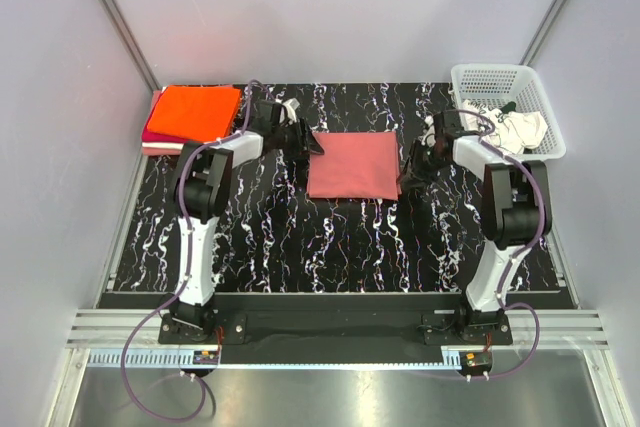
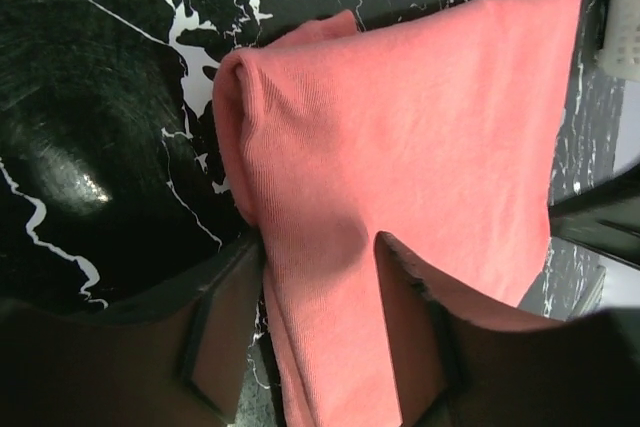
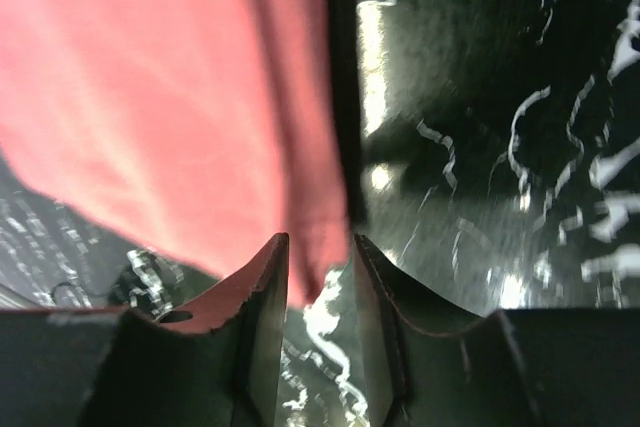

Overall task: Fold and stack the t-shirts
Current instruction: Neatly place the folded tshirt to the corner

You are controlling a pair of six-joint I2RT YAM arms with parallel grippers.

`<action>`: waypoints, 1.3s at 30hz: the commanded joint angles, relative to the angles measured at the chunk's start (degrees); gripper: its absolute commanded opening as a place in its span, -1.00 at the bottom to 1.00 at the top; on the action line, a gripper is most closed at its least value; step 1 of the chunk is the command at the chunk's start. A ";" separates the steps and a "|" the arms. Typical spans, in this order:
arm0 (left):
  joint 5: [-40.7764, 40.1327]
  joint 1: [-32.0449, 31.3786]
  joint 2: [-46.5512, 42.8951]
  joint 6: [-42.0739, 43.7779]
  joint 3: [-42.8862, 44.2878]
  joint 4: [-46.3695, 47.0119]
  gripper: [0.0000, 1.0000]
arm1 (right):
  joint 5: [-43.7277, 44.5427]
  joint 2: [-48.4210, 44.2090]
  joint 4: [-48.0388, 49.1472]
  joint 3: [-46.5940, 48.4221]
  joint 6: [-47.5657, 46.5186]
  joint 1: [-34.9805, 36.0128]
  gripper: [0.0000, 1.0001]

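Observation:
A dusty rose-red t-shirt (image 1: 350,167) lies folded flat in a rectangle at the middle of the table. My left gripper (image 1: 300,152) is at its left edge. In the left wrist view the gripper (image 2: 320,247) is open, its fingers astride the shirt's folded edge (image 2: 400,127), with cloth in the gap. My right gripper (image 1: 412,173) is at the shirt's right edge. In the right wrist view it (image 3: 320,247) stands slightly open, with a corner of the shirt (image 3: 170,97) between its tips. An orange t-shirt (image 1: 195,110) lies folded on a magenta one (image 1: 153,132) at the back left.
A white mesh basket (image 1: 490,77) stands at the back right and holds a crumpled white t-shirt with black print (image 1: 522,129). The table top is black marble with white veins (image 1: 330,237). Grey walls close in the left, back and right sides.

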 commanded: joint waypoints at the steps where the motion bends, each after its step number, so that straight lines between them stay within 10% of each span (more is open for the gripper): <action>1: -4.93 -0.91 2.39 1.69 2.11 -6.25 0.01 | 0.93 -10.02 0.18 -0.52 2.56 -0.23 -0.21; 10: -7.48 -3.46 3.71 0.02 5.89 -9.41 -0.35 | -2.59 -22.42 0.62 -4.04 5.81 -0.23 -0.18; 15: -11.68 -6.01 -1.90 -1.47 4.49 -12.67 -1.00 | -3.21 -26.91 0.45 -5.71 5.20 -0.23 -0.17; 26: -31.64 -12.68 -21.95 -1.47 -3.33 -20.22 -1.00 | -2.95 -34.03 -0.78 -7.29 5.20 -0.23 -0.15; 39: -32.27 -12.78 -20.91 8.71 1.57 -27.25 -1.00 | -2.68 -36.67 -3.07 -3.87 6.87 -0.23 -0.13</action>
